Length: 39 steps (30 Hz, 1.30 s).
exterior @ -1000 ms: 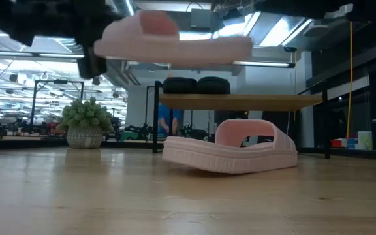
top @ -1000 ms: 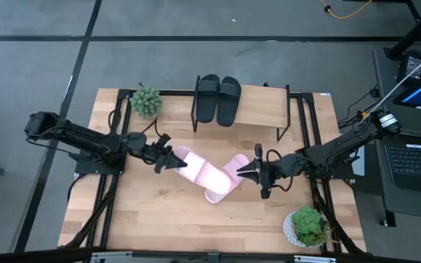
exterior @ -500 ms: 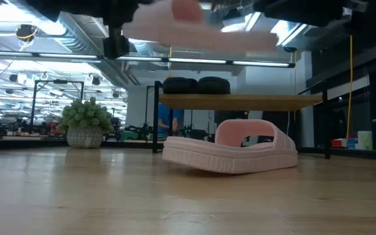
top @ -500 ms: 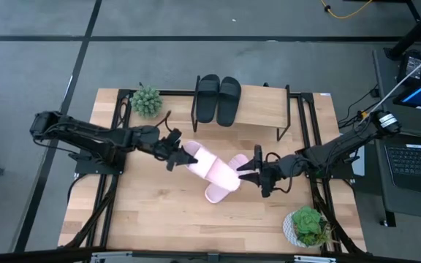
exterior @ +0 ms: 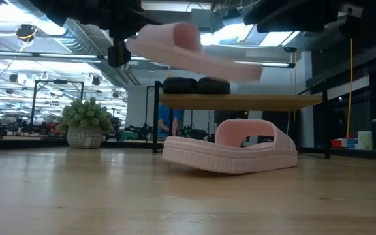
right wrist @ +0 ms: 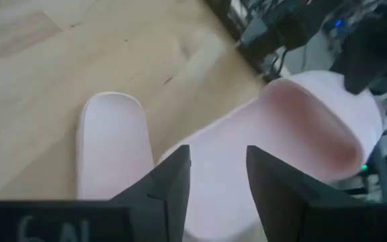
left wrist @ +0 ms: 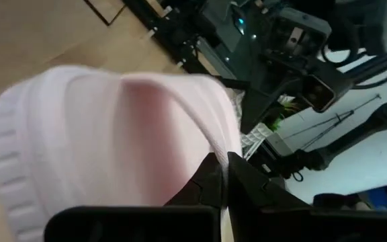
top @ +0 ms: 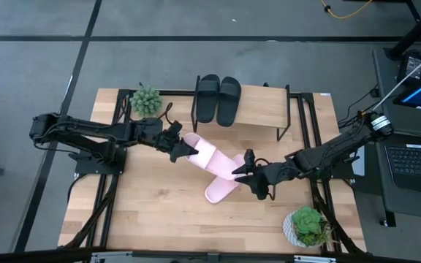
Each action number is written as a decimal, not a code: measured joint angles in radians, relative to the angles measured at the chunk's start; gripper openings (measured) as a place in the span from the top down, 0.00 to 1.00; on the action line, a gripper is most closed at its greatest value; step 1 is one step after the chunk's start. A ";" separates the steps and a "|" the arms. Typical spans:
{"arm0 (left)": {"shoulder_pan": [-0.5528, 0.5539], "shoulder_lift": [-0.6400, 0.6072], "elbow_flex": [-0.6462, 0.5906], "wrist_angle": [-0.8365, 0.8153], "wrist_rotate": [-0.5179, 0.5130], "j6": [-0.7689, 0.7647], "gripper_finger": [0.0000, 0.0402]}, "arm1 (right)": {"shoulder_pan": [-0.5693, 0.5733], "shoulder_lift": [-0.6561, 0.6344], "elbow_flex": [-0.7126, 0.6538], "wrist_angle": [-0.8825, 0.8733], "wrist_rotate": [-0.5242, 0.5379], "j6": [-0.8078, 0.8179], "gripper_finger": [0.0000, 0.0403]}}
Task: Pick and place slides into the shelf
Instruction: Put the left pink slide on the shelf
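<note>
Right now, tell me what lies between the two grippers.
The lifted pink slide, shown in the high view: the left gripper grips one end and the right gripper stands open at the other.

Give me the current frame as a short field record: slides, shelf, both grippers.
black slides: two, side by side on the shelf top
shelf: rack at the table's far edge, room beside the black pair
lifted pink slide: in the air, tilted, held at one end by the left gripper
other pink slide: flat on the table, below the lifted one
left gripper: shut on the lifted pink slide
right gripper: open at the lifted slide's free end
</note>
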State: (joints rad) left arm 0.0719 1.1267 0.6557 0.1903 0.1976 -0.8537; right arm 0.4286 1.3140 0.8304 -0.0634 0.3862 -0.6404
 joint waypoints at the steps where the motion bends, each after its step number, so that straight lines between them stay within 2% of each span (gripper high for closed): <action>1: 0.009 0.000 0.000 -0.004 0.009 0.006 1.00 | 0.000 0.009 0.016 -0.022 0.000 0.012 0.64; 7: 0.058 0.000 0.000 -0.029 0.030 0.023 1.00 | 0.000 0.042 0.103 -0.158 -0.001 0.082 0.64; 15: 0.066 -0.001 0.000 -0.026 0.056 0.026 1.00 | 0.000 0.042 0.132 -0.285 -0.002 0.153 0.64; 39: 0.065 -0.001 -0.001 -0.028 0.074 0.023 1.00 | 0.000 0.042 0.132 -0.377 0.013 0.169 0.64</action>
State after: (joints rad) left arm 0.1371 1.1255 0.6552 0.1619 0.2718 -0.8303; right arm 0.4290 1.3556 0.9627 -0.4407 0.3996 -0.4717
